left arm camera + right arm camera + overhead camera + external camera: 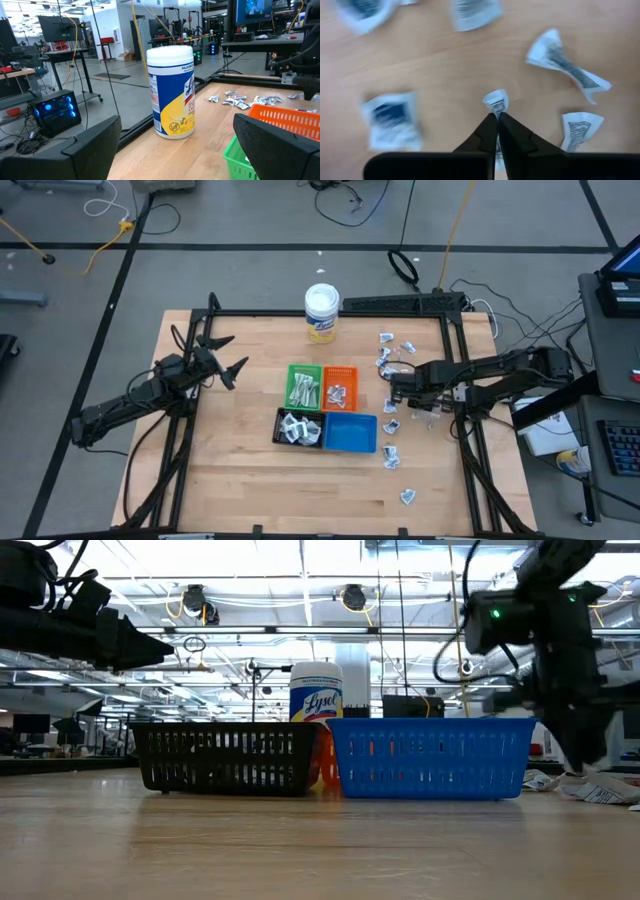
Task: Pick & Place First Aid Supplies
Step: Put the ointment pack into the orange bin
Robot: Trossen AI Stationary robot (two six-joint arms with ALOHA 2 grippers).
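Note:
The first aid packets, small and white-grey with dark print, lie scattered on the wood at the table's right (390, 450). Others fill the green tray (304, 387), the orange tray (340, 388) and the black tray (298, 428). The blue tray (350, 434) sits beside the black one. My right gripper (497, 116) points down among the loose packets, right of the orange tray (392, 387), shut on one packet. My left gripper (225, 356) hovers open over the table's left half, facing the tub (172, 90). My right gripper pinches one small crumpled packet (496, 103) between its two fingers, coming from above and pointing down. The packet's printed end sticks out past the fingertips (489, 125). I cannot tell whether it is clear of the wood or still rests on it.
A white-lidded, yellow-labelled tub (322, 313) stands at the far edge, behind the trays. More loose packets lie around the held one (567, 65), (392, 120), and toward the near right corner (408, 496). Bare wood stretches between my left gripper and the trays.

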